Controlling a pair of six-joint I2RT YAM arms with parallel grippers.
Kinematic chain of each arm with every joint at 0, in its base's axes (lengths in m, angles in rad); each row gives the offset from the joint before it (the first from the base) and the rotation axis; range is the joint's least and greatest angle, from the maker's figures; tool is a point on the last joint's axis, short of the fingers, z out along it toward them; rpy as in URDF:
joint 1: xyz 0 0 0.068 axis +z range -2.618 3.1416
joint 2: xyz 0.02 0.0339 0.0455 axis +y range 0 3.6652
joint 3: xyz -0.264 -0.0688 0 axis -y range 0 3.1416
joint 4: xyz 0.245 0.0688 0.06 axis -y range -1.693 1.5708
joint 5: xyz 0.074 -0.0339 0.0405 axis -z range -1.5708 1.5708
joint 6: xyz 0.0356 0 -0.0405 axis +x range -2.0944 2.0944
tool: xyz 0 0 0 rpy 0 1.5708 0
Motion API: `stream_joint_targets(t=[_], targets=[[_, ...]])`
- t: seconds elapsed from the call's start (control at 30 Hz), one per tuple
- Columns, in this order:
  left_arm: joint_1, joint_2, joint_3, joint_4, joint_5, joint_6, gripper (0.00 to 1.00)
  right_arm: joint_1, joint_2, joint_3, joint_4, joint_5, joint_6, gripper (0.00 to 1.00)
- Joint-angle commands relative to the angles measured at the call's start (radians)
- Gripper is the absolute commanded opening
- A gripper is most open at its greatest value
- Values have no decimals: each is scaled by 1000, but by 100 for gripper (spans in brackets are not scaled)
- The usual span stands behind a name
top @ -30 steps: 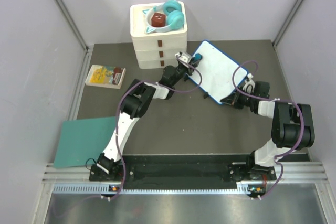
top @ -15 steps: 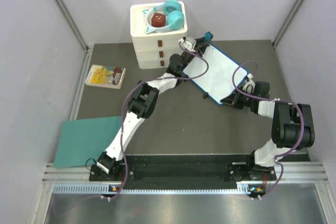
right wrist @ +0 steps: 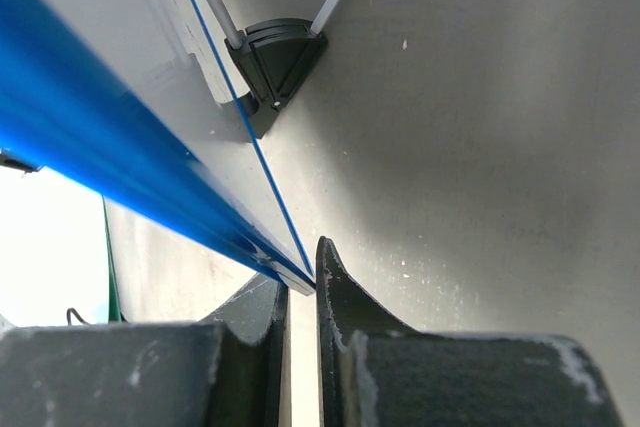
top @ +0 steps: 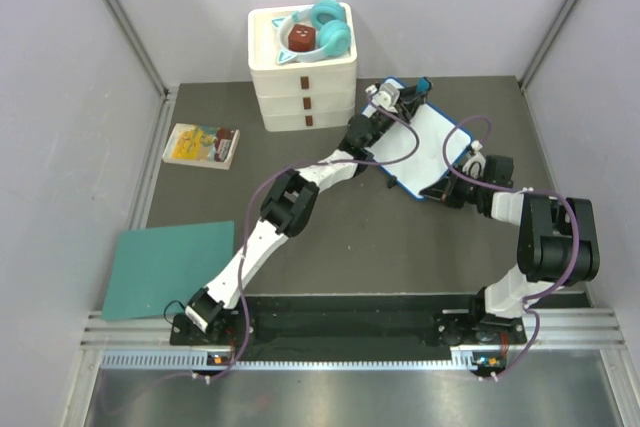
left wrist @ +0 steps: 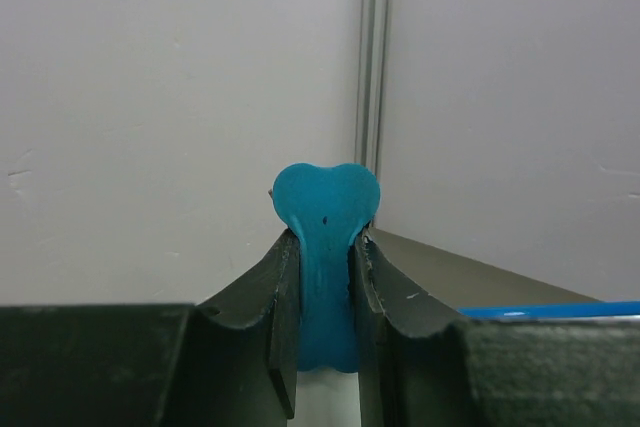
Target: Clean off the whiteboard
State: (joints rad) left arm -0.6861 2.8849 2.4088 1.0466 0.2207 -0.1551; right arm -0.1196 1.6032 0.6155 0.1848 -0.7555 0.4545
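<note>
Whiteboard position: whiteboard (top: 432, 139) lay diagonally on the table (top: 330, 217), right of centre in the top view, just right of the drawer box (top: 302, 87).
Left gripper: left gripper (left wrist: 325, 247) was clenched on a teal eraser (left wrist: 326, 205). It sat over the board's far corner in the top view. Whether the eraser touched the surface could not be told.
Right gripper: right gripper (right wrist: 300, 292) was pinched onto the blue rim (right wrist: 110, 162) at the board's near right edge, its fingers all but closed on the thin lip.
Handling (judged): the board looked light and stiff, a thin flat panel. It would likely slide or pivot under wiping pressure, so it needs bracing.
Hold point (judged): the rim is the place to grip, near a corner and clear of the writing face. The present pinch was shallow and could slip off.
Surface: the face was glossy white and smooth, probably slippery. No marks were legible from above.
Rim: blue plastic with rounded corners.
Foot: a black moulded wedge foot (right wrist: 278, 55) showed on the underside, with thin white struts running into it.
Eraser form: the top was heart-shaped with two lobes. It looked like matte plastic or rubber and kept its shape in the grip.
Table: dark grey, matte, faintly speckled.
Risk (judged): a hard stroke could tip the board about its feet.
</note>
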Motion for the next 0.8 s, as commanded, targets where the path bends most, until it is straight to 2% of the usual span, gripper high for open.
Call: stream_joint_targets(t=[0.0,0.1,0.37,0.57,0.77], targets=[[16,30,70,-8,-69,19,1,49,3,-49,-219,-38,-82,0],[26,42,72,-10,-124,17,2,49,3,-49,-219,-36,-80,0],[74,45,49,-26,-146,39,0,49,1,-51,-219,-39,-80,0],[97,45,64,-45,-104,32,0,49,3,-49,-219,-39,-80,0],[65,39,70,-39,-21,19,0,49,3,-51,-219,-36,-80,0]])
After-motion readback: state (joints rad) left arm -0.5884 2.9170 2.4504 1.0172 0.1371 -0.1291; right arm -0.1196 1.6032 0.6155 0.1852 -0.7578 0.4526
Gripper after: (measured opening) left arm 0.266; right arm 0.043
